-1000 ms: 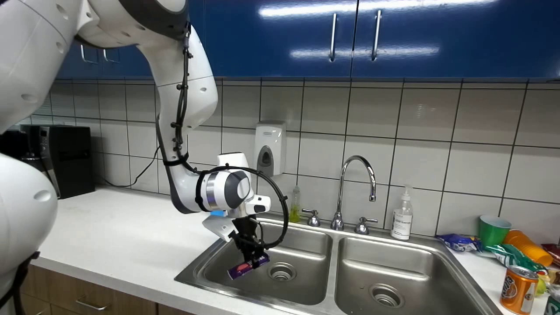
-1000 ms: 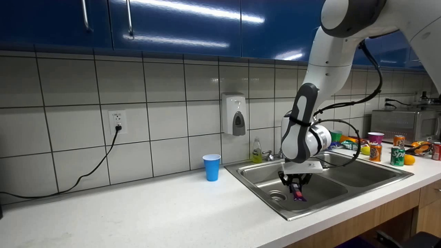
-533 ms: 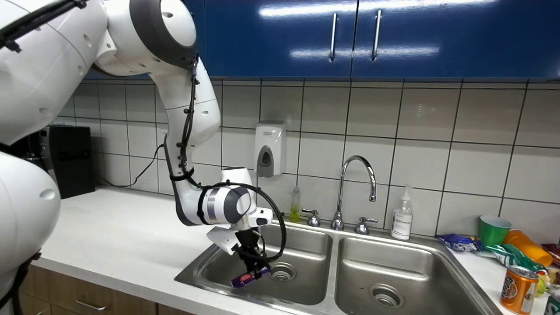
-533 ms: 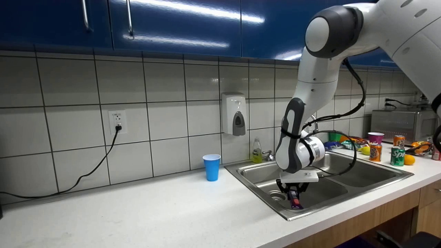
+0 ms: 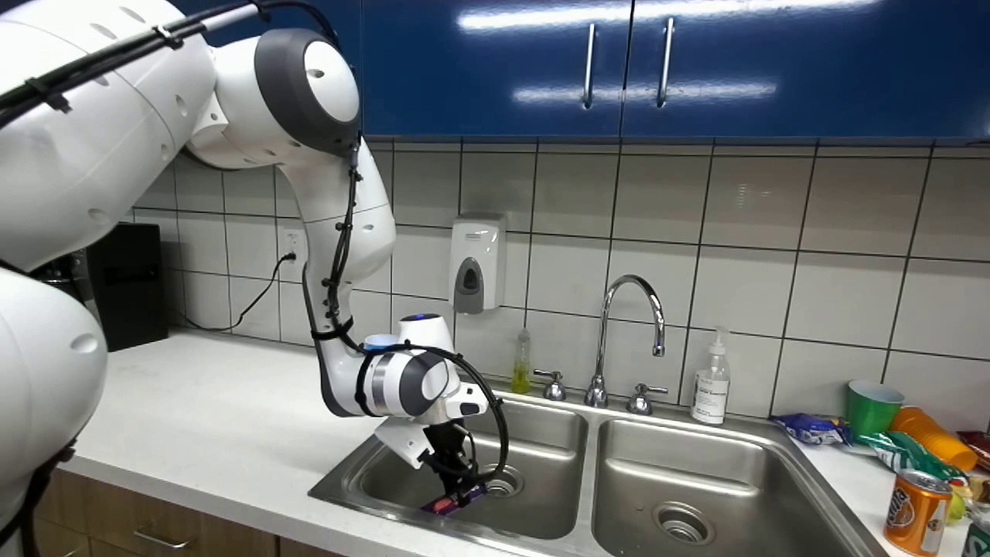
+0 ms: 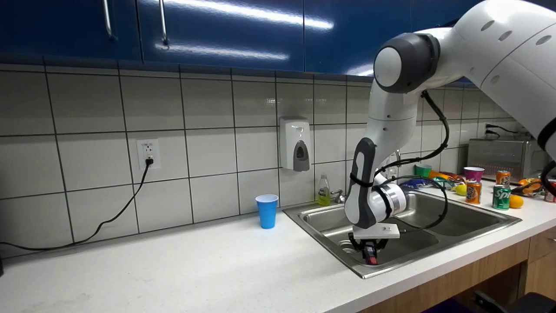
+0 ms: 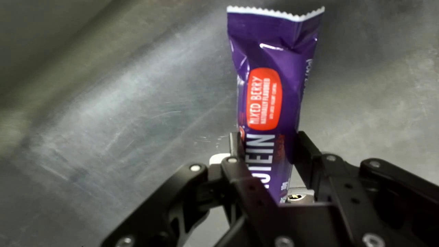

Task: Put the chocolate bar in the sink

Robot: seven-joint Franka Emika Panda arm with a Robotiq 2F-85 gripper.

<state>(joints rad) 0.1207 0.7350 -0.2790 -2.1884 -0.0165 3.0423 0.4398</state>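
Observation:
The protein bar has a purple wrapper with a red label. It shows in both exterior views (image 5: 444,505) (image 6: 372,260) and large in the wrist view (image 7: 265,99). My gripper (image 5: 464,489), also in an exterior view (image 6: 369,249) and the wrist view (image 7: 269,147), is shut on the bar, one finger on each side. The bar's far end sticks out past the fingers; its near end is partly hidden by the gripper. Gripper and bar are down inside a basin of the steel double sink (image 5: 588,480) (image 6: 417,253), near the drain. I cannot tell whether the bar touches the bottom.
A curved chrome faucet (image 5: 599,340) stands behind the sink with handles beside it. A dish soap bottle (image 5: 521,363) and a pump bottle (image 5: 710,387) stand along the back. A blue cup (image 6: 267,212) is on the counter. Cans, including an orange one (image 5: 918,510), stand beyond the sink.
The arm has lowered, carrying the bar deeper into the basin. In an exterior view the bar has also shifted slightly right. The gripper has stayed shut on it.

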